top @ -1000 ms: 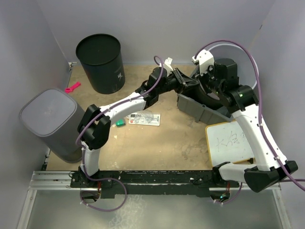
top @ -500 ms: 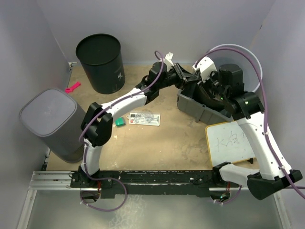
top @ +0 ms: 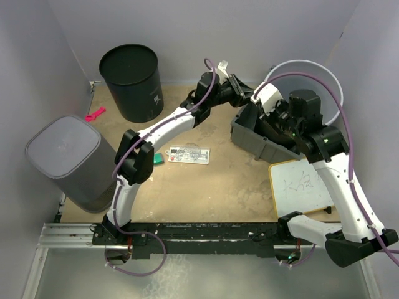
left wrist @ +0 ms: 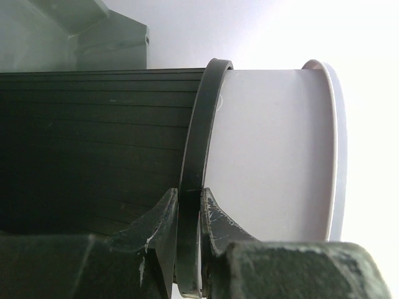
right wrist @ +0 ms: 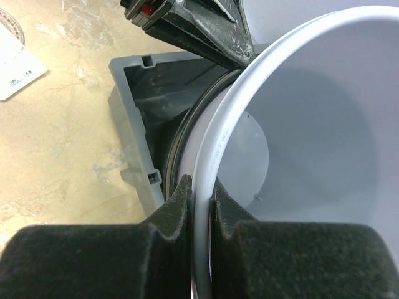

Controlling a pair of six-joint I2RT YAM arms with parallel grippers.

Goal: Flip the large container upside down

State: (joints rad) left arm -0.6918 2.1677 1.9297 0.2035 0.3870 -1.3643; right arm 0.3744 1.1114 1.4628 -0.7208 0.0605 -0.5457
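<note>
A white round container (right wrist: pixel 312 124) lies on its side with its mouth toward the right wrist camera. It sits nested in a dark ribbed container (left wrist: pixel 93 143), whose thin black rim (right wrist: pixel 181 134) rings it. Both rest in a tilted grey rectangular bin (top: pixel 262 142), also seen in the right wrist view (right wrist: pixel 128 106). My right gripper (right wrist: pixel 202 193) is shut on the white container's rim. My left gripper (left wrist: pixel 187 205) is shut on the dark rim, and it shows in the right wrist view (right wrist: pixel 187 18). In the top view both grippers (top: pixel 240 87) (top: pixel 260 112) meet above the bin.
A black round bin (top: pixel 132 81) stands at the back left. A grey bin (top: pixel 65 162) stands bottom up at the left edge. A clear packet (top: pixel 189 154), a green piece (top: pixel 157 160) and a pink clip (top: pixel 95 113) lie on the table. A whiteboard (top: pixel 302 187) lies right.
The left gripper has moved toward the back and the right one slightly toward the front, with their hold kept. The grey bin has tipped so that more of its inside shows. The right wrist has stayed at about the same height.
</note>
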